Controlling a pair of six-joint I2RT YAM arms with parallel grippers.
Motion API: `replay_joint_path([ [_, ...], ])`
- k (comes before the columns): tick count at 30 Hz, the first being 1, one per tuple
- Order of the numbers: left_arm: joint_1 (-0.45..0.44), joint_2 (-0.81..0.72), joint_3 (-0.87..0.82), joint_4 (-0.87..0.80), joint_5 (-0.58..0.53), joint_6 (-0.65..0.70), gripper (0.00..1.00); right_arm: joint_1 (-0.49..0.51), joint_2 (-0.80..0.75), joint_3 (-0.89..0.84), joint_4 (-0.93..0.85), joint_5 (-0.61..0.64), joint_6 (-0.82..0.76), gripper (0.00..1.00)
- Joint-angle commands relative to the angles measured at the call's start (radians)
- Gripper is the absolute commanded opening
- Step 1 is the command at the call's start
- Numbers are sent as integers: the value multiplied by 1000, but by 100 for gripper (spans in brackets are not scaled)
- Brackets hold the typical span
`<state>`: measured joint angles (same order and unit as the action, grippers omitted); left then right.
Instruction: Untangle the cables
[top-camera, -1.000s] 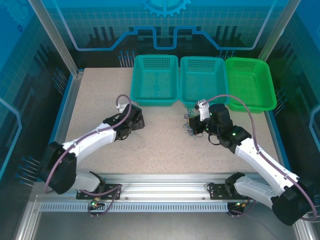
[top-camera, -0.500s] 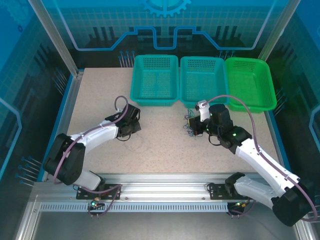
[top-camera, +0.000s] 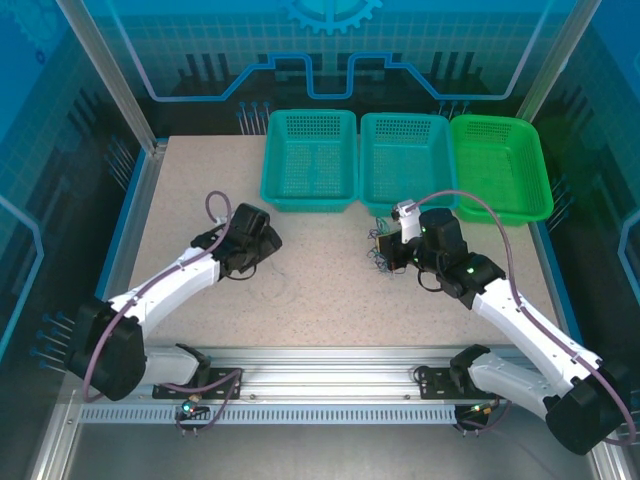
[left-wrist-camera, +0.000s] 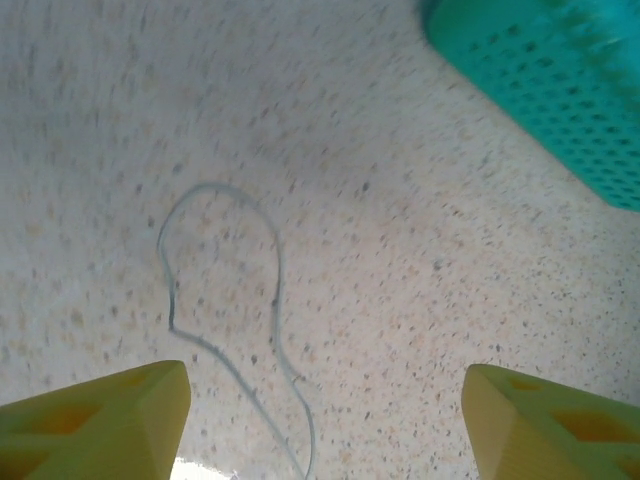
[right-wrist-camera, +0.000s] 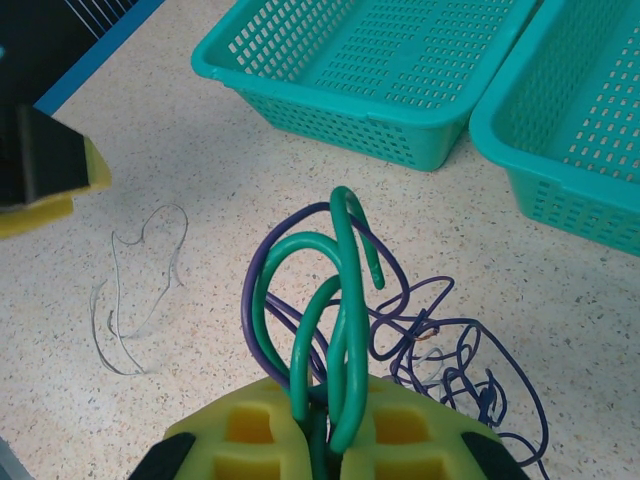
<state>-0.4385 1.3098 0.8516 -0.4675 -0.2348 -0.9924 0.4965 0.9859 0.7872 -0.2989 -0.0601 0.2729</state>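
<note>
A clump of green and dark purple cables (right-wrist-camera: 340, 290) rises from my right gripper (right-wrist-camera: 335, 432), which is shut on the green and purple strands. The rest of the purple tangle (right-wrist-camera: 455, 365) lies on the table beside it. From above, this clump (top-camera: 379, 262) sits just left of the right gripper (top-camera: 388, 250), below the middle basket. One thin pale cable (left-wrist-camera: 225, 290) lies alone on the table in a loose loop. My left gripper (left-wrist-camera: 325, 425) hangs open over its near end and touches nothing. The same pale loop (right-wrist-camera: 140, 290) shows left of the clump.
Two teal baskets (top-camera: 310, 190) (top-camera: 405, 195) and a green basket (top-camera: 505, 205) stand in a row at the back of the table. A teal basket corner (left-wrist-camera: 560, 90) is close on the left gripper's far right. A left fingertip (right-wrist-camera: 50, 165) shows in the right wrist view.
The left arm has drawn slightly left and back, and its jaws stand open above the pale loop lying on the table. The right arm and its clump have not moved.
</note>
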Motion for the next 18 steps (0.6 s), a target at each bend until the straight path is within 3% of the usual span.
replay_joint_path([
  [1, 1, 24, -78, 98, 140, -189, 79, 8, 0, 7, 7, -4, 11, 0],
  [4, 1, 83, -93, 164, 175, -225, 79, 8, -5, 6, 3, -5, 12, 0],
  [7, 1, 127, -72, 167, 169, -200, 64, 8, -25, -4, -5, 5, 15, 0],
  [8, 2, 134, -72, 178, 169, -189, 55, 8, -35, -10, -6, 8, 17, 0],
  [9, 5, 139, -69, 190, 171, -173, 40, 9, -43, -14, -8, 11, 18, 0],
  [11, 20, 129, -77, 263, 230, -88, 0, 8, -55, -16, -16, 17, 21, 0],
  [13, 35, 66, -107, 385, 314, 1, 0, 7, -66, -13, -26, 18, 23, 0],
  [15, 34, -53, -134, 469, 315, 70, 0, 9, -80, -13, -33, 17, 24, 0],
  [18, 31, -188, -78, 458, 310, 212, 0, 9, -96, -15, -22, 2, 34, 0],
])
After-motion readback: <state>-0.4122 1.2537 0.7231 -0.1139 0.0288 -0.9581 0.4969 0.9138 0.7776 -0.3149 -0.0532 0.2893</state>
